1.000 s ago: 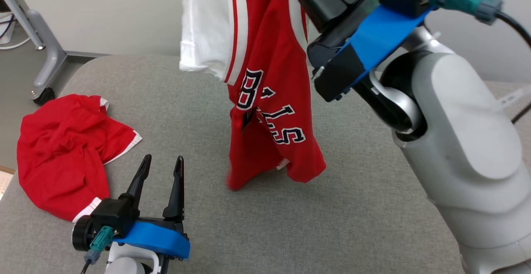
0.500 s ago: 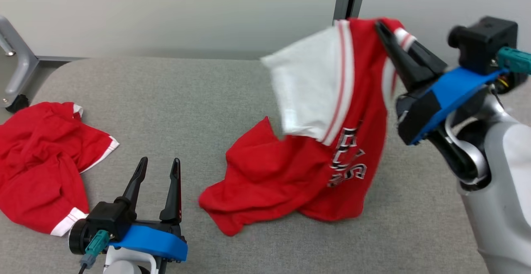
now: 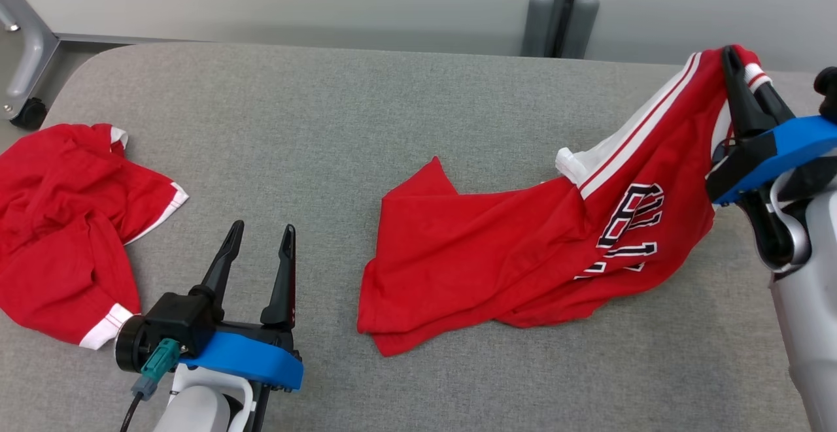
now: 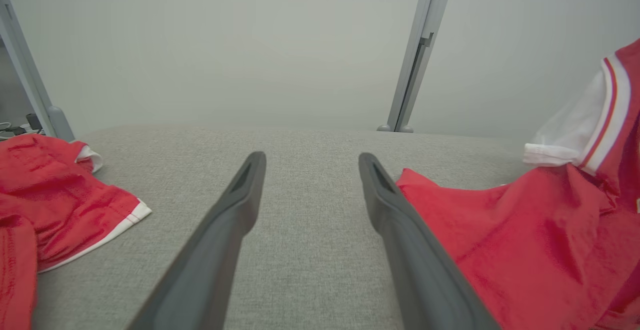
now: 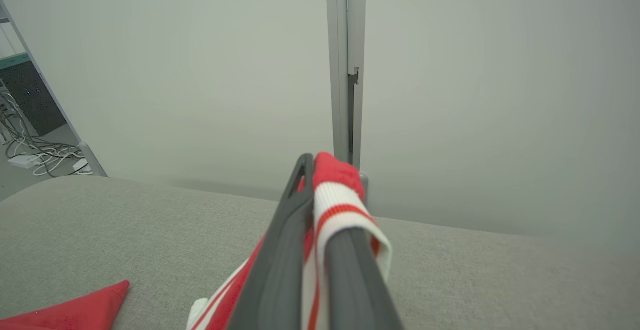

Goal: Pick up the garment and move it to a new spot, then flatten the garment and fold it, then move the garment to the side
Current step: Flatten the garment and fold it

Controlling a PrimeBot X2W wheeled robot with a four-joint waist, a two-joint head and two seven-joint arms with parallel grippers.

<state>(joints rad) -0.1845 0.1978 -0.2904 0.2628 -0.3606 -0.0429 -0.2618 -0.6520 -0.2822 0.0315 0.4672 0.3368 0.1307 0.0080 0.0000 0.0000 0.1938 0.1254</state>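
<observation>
Garment (image 3: 510, 249): red jersey with white trim and dark lettering, lying across the right half of the grey padded surface (image 3: 314, 112). Its lower hem is spread toward the middle and its upper end is lifted off the surface at the far right.

Right gripper (image 3: 735, 59): jaws closed on the striped red-and-white edge at that raised end. In the right wrist view the trim wraps over one finger and hides its tip, so only the other finger is seen in full. The right forearm is cut off by the frame edge in the head view.

The lettering is creased and partly folded under, so it cannot be read whole. A white panel beside the stripes is mostly tucked behind red cloth, and the layers under the top fold are hidden.

Left gripper (image 3: 264, 226): fingers spread wide with nothing between them, near the front of the surface and apart from the garment's hem. They do not touch the surface. In the left wrist view the garment runs out of frame on that view's right.

Second red cloth (image 3: 65, 223): crumpled, white-cuffed, at the surface's left edge and partly cut off.

Grey post (image 3: 562, 0): behind the surface, its top out of frame.
</observation>
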